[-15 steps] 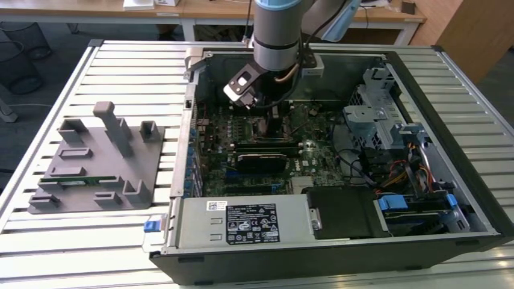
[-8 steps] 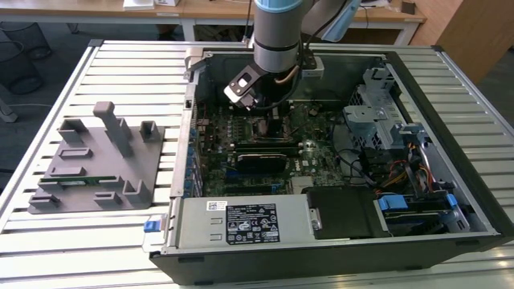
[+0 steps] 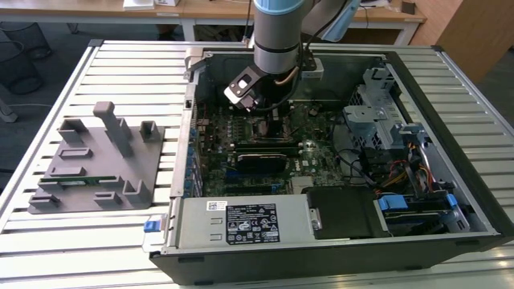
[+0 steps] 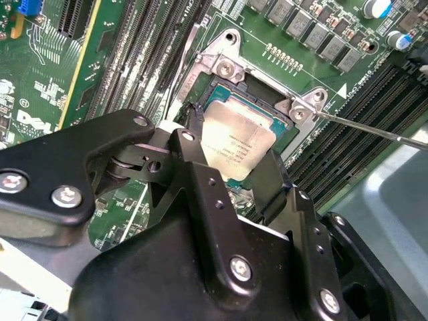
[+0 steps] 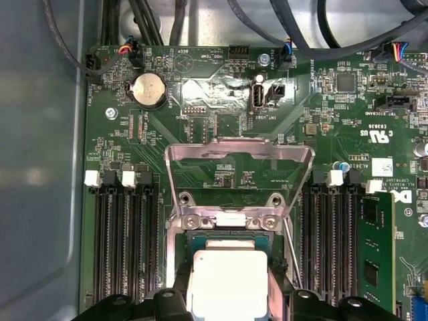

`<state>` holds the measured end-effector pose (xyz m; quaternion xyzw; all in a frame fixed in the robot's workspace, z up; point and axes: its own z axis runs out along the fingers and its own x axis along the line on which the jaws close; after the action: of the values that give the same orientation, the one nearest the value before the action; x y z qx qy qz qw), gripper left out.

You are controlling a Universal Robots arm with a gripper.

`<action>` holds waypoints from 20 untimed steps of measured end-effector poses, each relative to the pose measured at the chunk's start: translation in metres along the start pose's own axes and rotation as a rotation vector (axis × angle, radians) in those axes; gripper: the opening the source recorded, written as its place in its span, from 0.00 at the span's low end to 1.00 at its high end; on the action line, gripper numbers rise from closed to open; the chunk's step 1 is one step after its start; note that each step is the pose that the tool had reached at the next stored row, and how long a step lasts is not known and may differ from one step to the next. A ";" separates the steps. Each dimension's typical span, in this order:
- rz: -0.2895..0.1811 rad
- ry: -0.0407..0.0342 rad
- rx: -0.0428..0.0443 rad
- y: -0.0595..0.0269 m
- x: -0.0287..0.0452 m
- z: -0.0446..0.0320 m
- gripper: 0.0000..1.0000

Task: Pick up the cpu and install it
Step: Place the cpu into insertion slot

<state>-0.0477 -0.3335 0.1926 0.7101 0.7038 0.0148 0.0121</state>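
The cpu, a silver square with a tan-green rim, lies in the motherboard socket, level with its frame. My gripper reaches straight down over it, its black fingers pressed against two opposite edges of the chip. In the first wrist view the cpu sits between the two fingers, just under the raised metal load plate. In the exterior view the gripper hangs inside the open computer case, over the middle of the board.
A grey plastic tray with upright blocks and a green memory stick lies at the exterior view's left. The thin socket lever sticks out beside the socket. Memory slots flank it. The drive cage and power supply crowd the case.
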 end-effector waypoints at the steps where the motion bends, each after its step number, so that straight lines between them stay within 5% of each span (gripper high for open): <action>1: 0.000 0.0001 0.0000 0.0000 0.0000 0.0000 0.53; 6: 0.000 0.0010 -0.0006 0.0001 0.0002 0.0005 0.60; 16: 0.000 0.0003 -0.0002 0.0001 0.0000 -0.0012 0.60; 20: 0.000 0.0001 -0.0001 0.0001 0.0000 -0.0017 0.53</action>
<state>-0.0477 -0.3335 0.1944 0.7101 0.7038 0.0149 0.0121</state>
